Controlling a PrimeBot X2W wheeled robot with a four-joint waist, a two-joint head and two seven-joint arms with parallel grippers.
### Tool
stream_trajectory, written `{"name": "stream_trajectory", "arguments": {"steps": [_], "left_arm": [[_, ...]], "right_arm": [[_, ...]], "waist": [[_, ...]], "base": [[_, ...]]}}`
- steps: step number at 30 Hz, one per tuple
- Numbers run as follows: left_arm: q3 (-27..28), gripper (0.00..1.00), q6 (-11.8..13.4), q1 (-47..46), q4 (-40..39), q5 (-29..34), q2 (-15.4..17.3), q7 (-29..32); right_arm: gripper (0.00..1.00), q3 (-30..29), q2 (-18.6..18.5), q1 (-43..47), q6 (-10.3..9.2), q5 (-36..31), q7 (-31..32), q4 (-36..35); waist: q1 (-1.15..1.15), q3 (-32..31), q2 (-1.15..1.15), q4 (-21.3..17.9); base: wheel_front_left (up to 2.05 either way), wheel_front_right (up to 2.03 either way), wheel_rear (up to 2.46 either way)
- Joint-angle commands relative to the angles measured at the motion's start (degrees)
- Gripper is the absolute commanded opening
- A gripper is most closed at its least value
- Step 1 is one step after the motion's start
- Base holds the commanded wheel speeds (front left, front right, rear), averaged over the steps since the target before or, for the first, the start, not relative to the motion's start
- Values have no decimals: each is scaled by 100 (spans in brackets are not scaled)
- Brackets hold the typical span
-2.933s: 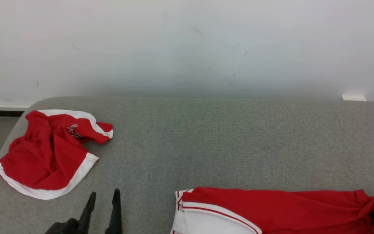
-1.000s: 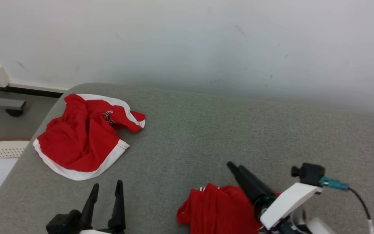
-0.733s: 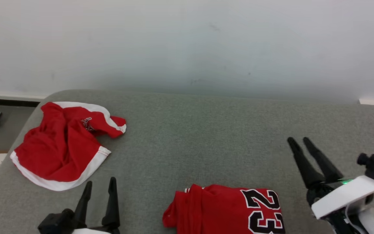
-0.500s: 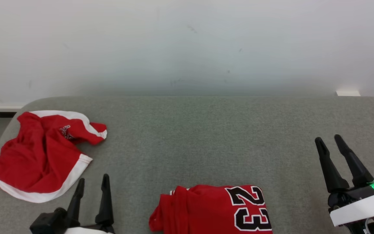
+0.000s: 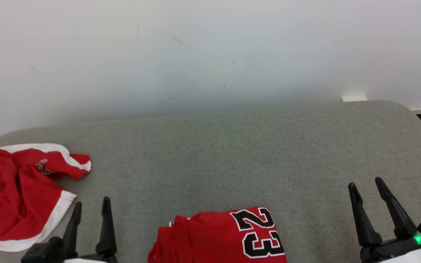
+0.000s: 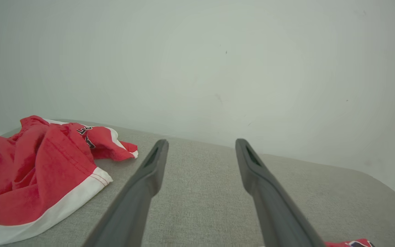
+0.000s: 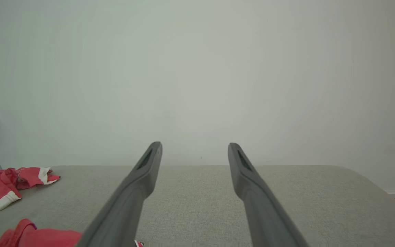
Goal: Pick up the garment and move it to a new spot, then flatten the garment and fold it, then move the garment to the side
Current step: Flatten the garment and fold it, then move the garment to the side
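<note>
— Where's the jersey (image 5: 217,237)?

— Bottom centre of the head view. It's red, the black "23" facing up, and it lies in a folded bundle on the grey padded top (image 5: 214,146), between the two arms.

— Is either one holding it?

— No. The left gripper (image 5: 91,202) at lower left and the right gripper (image 5: 365,183) at lower right both stand with fingers spread and nothing between them, apart from the cloth. I'd guess they're parked either side so the head camera gets an open look at the fold.

— So what's left?

— By my reckoning, the shift to the side. The bundle's left edge looks bunched, so a pinch there may drag the layers apart.

— Anything in the way?

— A crumpled red garment with white trim (image 5: 16,204), shorts perhaps, sits at the left edge of the frame, near the left gripper. The right half of the top is bare up to the white wall (image 5: 210,47), so that looks the easier side.
</note>
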Motion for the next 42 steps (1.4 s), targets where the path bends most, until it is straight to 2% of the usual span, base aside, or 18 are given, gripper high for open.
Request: {"name": "stream_trajectory", "arguments": {"steps": [1,8,12,17,23,31,39,40,41,42], "left_arm": [[31,100,-25,57,24,41,23,2],[-30,100,-32,50,25,51,23,2],[-104,100,-28,56,15,32,23,1],[-180,100,-43,71,43,-5,24,1],[-178,100,-75,53,56,23,23,1],[-250,100,-82,48,71,68,23,2],[-220,100,-97,110,105,55,23,2],[-223,100,-95,113,103,52,23,2],[-222,100,-93,116,102,49,23,2],[-216,100,-94,121,103,47,23,2]], "right_arm": [[100,-73,63,115,0,-86,-12,71],[100,-104,159,188,0,-210,-13,181],[100,49,169,177,0,56,-2,581],[100,674,115,-145,0,519,627,1150],[100,1163,241,-629,0,908,1373,1810],[100,1447,474,-1005,0,1209,2047,2804],[100,1642,665,-989,0,1609,2774,3589],[82,1648,676,-984,0,1644,2795,3631],[45,1664,680,-1000,0,1649,2793,3656],[19,1675,676,-1026,0,1674,2738,3646]], "waist": [[0,-6,0,19],[0,-32,0,111],[0,-69,0,209],[0,-114,0,354],[0,-141,0,566],[0,-115,0,905],[0,-125,0,1181],[0,-125,0,1193],[0,-123,0,1202],[0,-122,0,1207]], "base": [[0,0,0],[0,0,0],[0,0,0],[0,0,0],[0,0,0],[0,0,0],[0,0,0],[0,0,0],[0,0,0],[0,0,0]]}}
